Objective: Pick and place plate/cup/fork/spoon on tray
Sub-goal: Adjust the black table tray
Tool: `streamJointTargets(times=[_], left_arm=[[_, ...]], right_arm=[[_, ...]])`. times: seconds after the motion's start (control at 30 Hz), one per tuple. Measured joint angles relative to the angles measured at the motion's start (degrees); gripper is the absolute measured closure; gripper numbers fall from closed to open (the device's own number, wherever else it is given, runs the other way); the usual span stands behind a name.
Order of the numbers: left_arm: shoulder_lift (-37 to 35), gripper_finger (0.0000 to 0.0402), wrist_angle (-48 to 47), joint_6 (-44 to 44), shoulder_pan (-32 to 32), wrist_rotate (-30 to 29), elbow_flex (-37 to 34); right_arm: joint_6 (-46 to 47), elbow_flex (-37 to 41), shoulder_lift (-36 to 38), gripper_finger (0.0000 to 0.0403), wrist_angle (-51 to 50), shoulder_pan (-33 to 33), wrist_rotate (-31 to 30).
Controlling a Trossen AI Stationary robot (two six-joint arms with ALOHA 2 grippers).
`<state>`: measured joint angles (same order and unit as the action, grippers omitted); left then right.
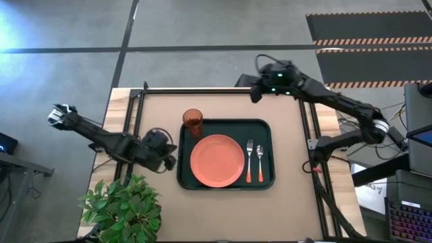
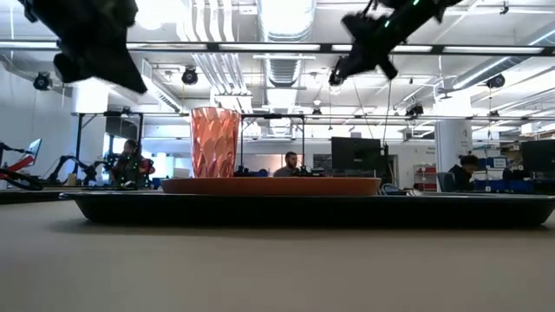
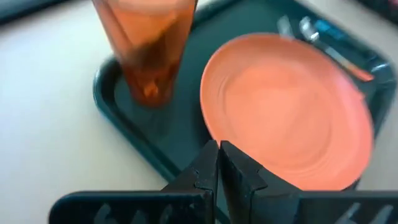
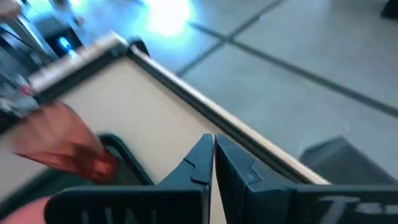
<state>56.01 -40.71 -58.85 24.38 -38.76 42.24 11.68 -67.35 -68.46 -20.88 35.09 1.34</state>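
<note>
the table [image 1: 283, 202] is a pale brown board with a dark frame along its edges, and it carries everything else. near its middle lies the tray [image 1: 225, 125], dark green-black, rectangular with rounded corners and a raised rim; in the low view it shows as a long dark band across the tabletop.

a leafy green plant [image 1: 123, 208] stands at the table's near left corner, well apart from the tray.

the plate [image 1: 217, 160], round and salmon-orange, lies flat inside the tray, filling most of its left and middle part. the left wrist view shows it sitting within the rim, close to the tray's near edge.

the left gripper [image 1: 170, 162] hangs just beside the tray's left edge, above the table, with its two dark fingers [image 3: 208, 171] pressed together and holding nothing. the right gripper [image 1: 256, 94] hovers over the far edge of the table, beyond the tray's far right corner, its fingers [image 4: 200, 163] likewise closed on nothing.

the cup [image 1: 192, 121], a translucent red-brown tumbler, stands upright in the tray's far left corner, just beside the plate.

the fork [image 1: 249, 159] and the spoon [image 1: 260, 160] lie side by side in the tray's right part, silver heads toward the far side, orange handles toward the near side; the fork is nearer the plate, the spoon nearer the tray's right rim.
</note>
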Motion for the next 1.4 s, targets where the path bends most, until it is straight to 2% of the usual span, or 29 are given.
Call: streamJointTargets(times=[0.17,0.37,0.47,0.6,0.73,1.03,1.2,1.4], left_arm=[[-9.08,0.0402,0.28,7.52,0.0,-0.92,0.18],[-18.0,0.0402,8.44,25.19,0.04,-0.74,0.45],[-22.07,0.0402,8.64,30.52,0.02,-2.98,0.85],[-27.94,0.0402,8.7,37.35,0.0,-5.21,1.5],[-33.65,0.0402,8.7,43.09,0.0,-5.25,2.15],[-42.4,0.0402,7.67,45.94,0.0,-5.29,2.43],[-44.04,0.0402,4.66,46.11,0.0,-5.27,2.44],[-45.18,0.0402,2.03,45.72,0.0,-5.08,2.21]], right_arm=[[1.2,0.02,7.94,0.0394,-0.69,-0.68,0.69],[6.18,0.09,14.63,0.0394,-2.86,-1.87,4.93],[7.7,0.09,16.51,0.0394,-2.89,-2.6,7.15],[4.79,0.11,17.61,0.0394,-2.84,-3.88,11.88],[4.2,0.11,17.85,0.0394,-2.78,-5.36,12.48],[4.3,0.11,16.39,0.0394,-2.86,-5.75,12.4],[4.14,0.11,14.64,0.0394,-2.87,-5.73,12.4],[-1.09,0.11,13.57,0.0394,-2.84,-5.73,12.38]])
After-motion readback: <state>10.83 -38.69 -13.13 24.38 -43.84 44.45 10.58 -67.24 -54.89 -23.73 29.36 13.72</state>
